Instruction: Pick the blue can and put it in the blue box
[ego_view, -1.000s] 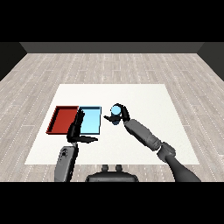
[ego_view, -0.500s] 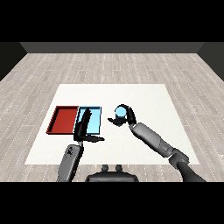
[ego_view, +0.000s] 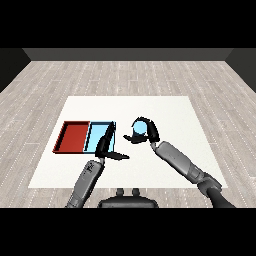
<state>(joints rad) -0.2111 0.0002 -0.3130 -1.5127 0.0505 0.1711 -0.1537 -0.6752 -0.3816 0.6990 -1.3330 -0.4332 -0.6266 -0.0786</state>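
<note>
The right hand (ego_view: 145, 131) is curled round the blue can (ego_view: 139, 130), apparently above the table (ego_view: 170, 112), just right of the blue tray (ego_view: 96, 134). The left hand (ego_view: 106, 147), fingers straight, overlaps that tray's right edge.

Blue can (ego_view: 139, 129), light blue tray (ego_view: 96, 135), red tray (ego_view: 75, 136), white table (ego_view: 170, 112).

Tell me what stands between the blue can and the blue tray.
The left hand does: it reaches over the blue tray's near right part, on the side facing the blue can, which the right hand curls round. Nothing else shows in between.
</note>
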